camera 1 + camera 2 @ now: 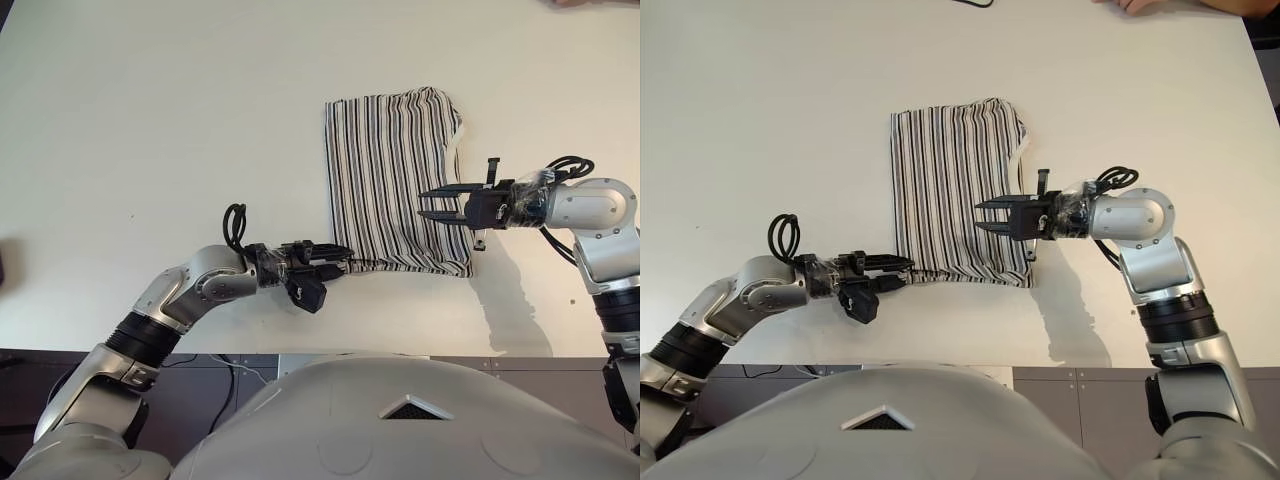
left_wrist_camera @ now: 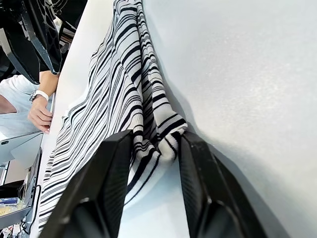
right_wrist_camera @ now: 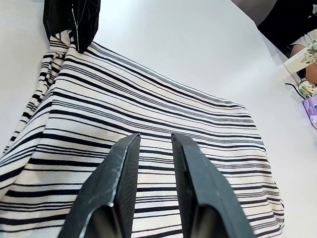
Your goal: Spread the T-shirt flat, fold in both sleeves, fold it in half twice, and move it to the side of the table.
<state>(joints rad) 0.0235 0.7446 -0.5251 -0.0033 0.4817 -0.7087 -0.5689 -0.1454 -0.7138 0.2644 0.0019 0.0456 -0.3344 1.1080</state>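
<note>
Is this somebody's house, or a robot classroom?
Likely a robot lab or test room, not a house: a plain white table, loose cables below its front edge, and a striped T-shirt laid out for folding practice.

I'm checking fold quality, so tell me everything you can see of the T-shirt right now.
The T-shirt is soft, knit-looking cloth with thin black and white stripes, folded into a rough rectangle and lying flat on the white table. Its far right corner shows a curved pale edge, probably the neckline. The left gripper pinches its near left corner, bunching the cloth there. The right gripper, fingers open, is over its right edge; contact cannot be told.
</note>
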